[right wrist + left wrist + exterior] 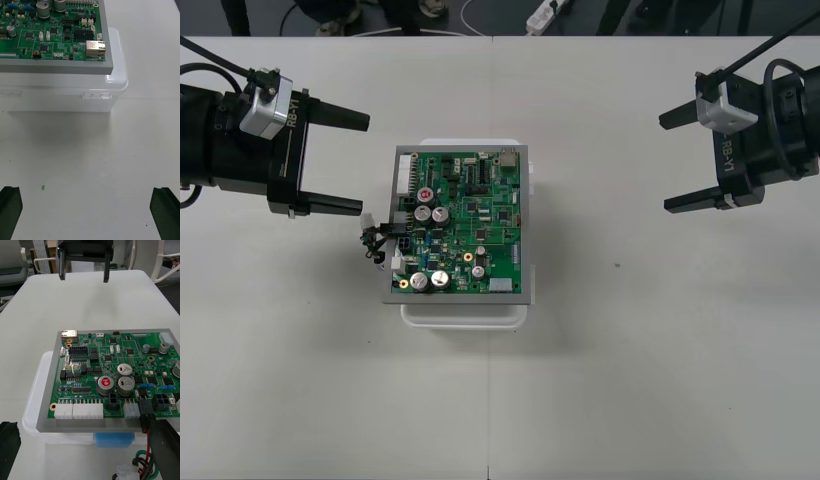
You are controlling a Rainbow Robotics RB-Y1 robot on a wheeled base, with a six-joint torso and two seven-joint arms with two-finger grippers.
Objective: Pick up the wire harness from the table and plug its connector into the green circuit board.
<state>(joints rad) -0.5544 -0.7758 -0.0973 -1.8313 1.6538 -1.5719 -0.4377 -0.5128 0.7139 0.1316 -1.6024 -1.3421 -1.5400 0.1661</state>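
Note:
The green circuit board (463, 222) sits on its white base (465, 312) in the middle of the table. The wire harness (377, 240) hangs in a small bunch at the board's left edge. Its black plug (145, 409) appears seated in a connector on that edge, with red and green wires (147, 455) trailing down from it. My left gripper (348, 162) is open, just left of the board and slightly above the harness. My right gripper (675, 160) is open well to the right of the board, apart from it.
In the right wrist view the board (48, 33) and the base's corner (112, 80) lie ahead of the open fingers (9, 210), with bare table between. The right gripper (84, 262) shows beyond the board in the left wrist view. Dark floor with cables (550, 12) lies past the far edge.

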